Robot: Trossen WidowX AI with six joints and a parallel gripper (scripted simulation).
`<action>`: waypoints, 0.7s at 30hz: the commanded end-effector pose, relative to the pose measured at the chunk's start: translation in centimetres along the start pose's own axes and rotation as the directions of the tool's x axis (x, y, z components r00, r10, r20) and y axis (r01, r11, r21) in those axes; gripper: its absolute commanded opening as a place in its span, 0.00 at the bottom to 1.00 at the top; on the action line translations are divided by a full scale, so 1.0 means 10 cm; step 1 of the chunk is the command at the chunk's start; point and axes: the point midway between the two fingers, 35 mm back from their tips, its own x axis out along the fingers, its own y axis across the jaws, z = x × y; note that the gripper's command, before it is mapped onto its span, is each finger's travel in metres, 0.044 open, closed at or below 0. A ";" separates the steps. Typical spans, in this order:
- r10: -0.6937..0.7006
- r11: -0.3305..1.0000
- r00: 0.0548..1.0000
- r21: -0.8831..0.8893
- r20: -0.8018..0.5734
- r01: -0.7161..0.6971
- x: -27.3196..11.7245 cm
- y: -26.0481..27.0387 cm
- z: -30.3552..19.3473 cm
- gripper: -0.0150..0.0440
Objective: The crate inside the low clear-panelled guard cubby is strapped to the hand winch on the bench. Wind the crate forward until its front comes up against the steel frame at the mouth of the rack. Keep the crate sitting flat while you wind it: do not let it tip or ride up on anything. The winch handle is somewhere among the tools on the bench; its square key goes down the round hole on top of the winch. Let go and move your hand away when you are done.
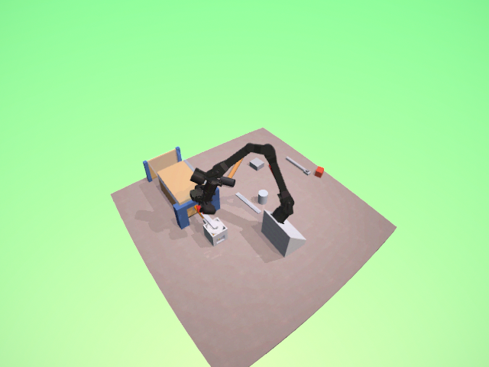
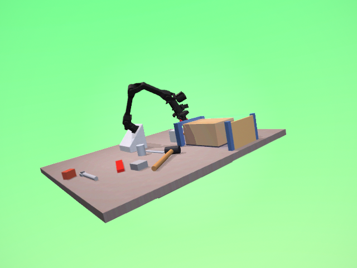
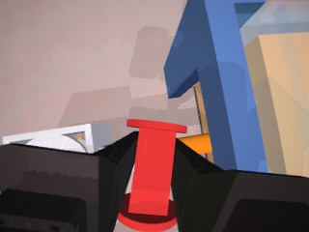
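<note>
Top: my black claw [image 1: 201,208] [image 2: 183,118] [image 3: 153,138] is at the mouth of the rack, clamped on the red flanged grip [image 1: 198,209] [image 2: 180,120] [image 3: 154,169] of the winch handle. The handle's pale flat arm [image 1: 208,221] runs from near the grip to the top of the white box-shaped hand winch [image 1: 215,232] [image 2: 172,135] [image 3: 48,132]. Tan block-shaped crate [image 1: 179,180] [image 2: 207,131] [image 3: 285,92] is in the cubby, behind the blue steel frame [image 1: 181,216] [image 2: 179,134] [image 3: 219,92]; orange strap [image 1: 200,213] [image 3: 195,143] between frame and winch. Grey cylinder [image 1: 263,196] [image 2: 140,149] and flat grey bar [image 1: 247,202] [image 2: 155,151] lie between rack and my white wedge base [image 1: 272,233] [image 2: 126,148]; silver wrench [image 1: 296,164] [image 2: 90,176] and small red block [image 1: 319,171] [image 2: 68,174] are well apart from the winch. Exterior: crate looks flat, upright, its front near the frame; contact there, can't tell. Black-headed mallet with wooden handle [image 2: 163,159] lies beside a grey block [image 2: 139,164], with a flat red bar [image 2: 120,166] past that. Wrist: red grip sits between both my fingers, a flange at each end; strap passes behind my finger toward the frame. Winch only partly visible, at left; key seating hidden.
</note>
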 end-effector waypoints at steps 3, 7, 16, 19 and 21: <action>0.014 1.000 1.000 -0.001 0.019 -0.014 0.07 0.10 0.15 0.25; 0.014 1.000 1.000 -0.001 0.019 -0.014 0.09 0.12 0.19 0.25; 0.015 1.000 1.000 -0.001 0.020 -0.015 0.12 0.19 0.27 0.25; 0.015 1.000 1.000 -0.001 0.020 -0.015 0.13 0.22 0.29 0.25; 0.015 1.000 1.000 -0.001 0.020 -0.015 0.14 0.24 0.31 0.25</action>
